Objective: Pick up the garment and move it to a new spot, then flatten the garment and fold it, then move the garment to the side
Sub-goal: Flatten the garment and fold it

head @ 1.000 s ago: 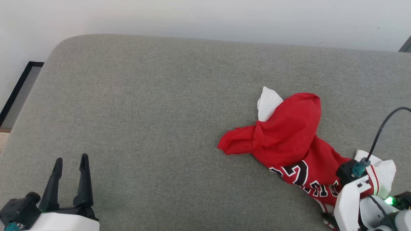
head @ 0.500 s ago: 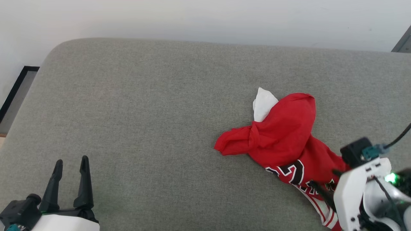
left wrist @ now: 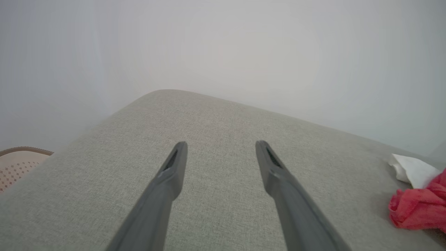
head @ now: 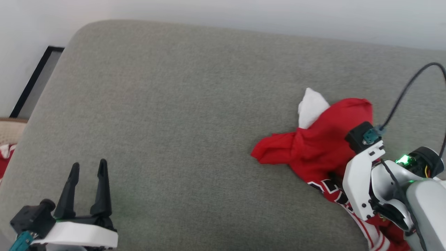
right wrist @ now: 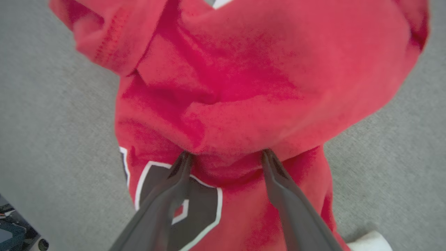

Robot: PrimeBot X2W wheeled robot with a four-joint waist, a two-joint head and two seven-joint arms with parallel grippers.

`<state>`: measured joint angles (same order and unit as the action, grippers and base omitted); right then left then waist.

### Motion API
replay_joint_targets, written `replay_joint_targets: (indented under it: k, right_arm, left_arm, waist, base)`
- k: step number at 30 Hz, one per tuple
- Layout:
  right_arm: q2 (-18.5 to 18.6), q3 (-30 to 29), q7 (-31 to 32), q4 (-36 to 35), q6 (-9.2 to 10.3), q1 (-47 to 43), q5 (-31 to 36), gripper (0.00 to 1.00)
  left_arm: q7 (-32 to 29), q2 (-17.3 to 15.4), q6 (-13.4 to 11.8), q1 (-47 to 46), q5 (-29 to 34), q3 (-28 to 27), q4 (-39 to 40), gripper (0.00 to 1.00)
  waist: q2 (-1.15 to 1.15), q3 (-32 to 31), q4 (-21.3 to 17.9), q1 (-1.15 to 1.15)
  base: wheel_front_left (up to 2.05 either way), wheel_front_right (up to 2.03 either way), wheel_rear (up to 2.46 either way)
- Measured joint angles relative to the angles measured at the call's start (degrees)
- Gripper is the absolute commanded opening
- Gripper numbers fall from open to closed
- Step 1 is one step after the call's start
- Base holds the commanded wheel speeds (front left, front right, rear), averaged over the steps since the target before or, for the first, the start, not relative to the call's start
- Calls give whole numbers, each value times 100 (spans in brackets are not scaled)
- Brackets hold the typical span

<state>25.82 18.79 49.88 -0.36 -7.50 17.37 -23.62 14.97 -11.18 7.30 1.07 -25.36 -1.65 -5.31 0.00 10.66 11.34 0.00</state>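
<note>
Grey cushion (head: 174, 104) bears the crumpled garment (head: 313, 150), right fingers (right wrist: 163, 202) spread over it.

The left tool (head: 89, 163) and right tool (right wrist: 226, 153) have long dark fingers (left wrist: 167, 181) and white shells (head: 355, 181); a black cable (head: 431, 63) leaves the right.

Head view overhead, right wrist close, garment (head: 313, 150) shared

My right arm's white wrist housing (head: 362, 181) is covering the near part of the crumpled red jersey T-shirt with white sleeves (head: 313, 146). Its black numerals (head: 324, 184) are showing only in pieces, and the cloth is running off the head view's bottom edge. Around my right tool (right wrist: 225, 153) the red fold is blurring, so I am not making out any contact. A red-and-white scrap (head: 4, 164) is being cut off at the left edge.
</note>
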Motion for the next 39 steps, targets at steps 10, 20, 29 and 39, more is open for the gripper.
replay_joint_targets:
  k: [10,20,29,39]
  right_arm:
    - [-5,571,-204,1192,0,775,-403,0]
    - [289,166,-377,850,0,1382,-678,0]
    - [405,-5,-940,1578,0,2234,-595,0]
    - [442,193,-1512,3659,0,3241,-143,0]
  left_arm:
    - [0,19,1,-176,-103,59,-45,100]
    - [0,21,1,-204,-188,40,-68,100]
    - [0,31,1,-361,-238,269,-129,100]
    - [0,34,1,-555,-302,543,-253,100]
  waist:
    - [0,273,264,0]
    - [0,296,218,0]
    - [0,391,347,0]
    - [0,517,680,0]
  base:
    - [0,0,0]
    - [0,0,0]
    - [0,0,0]
    - [0,0,0]
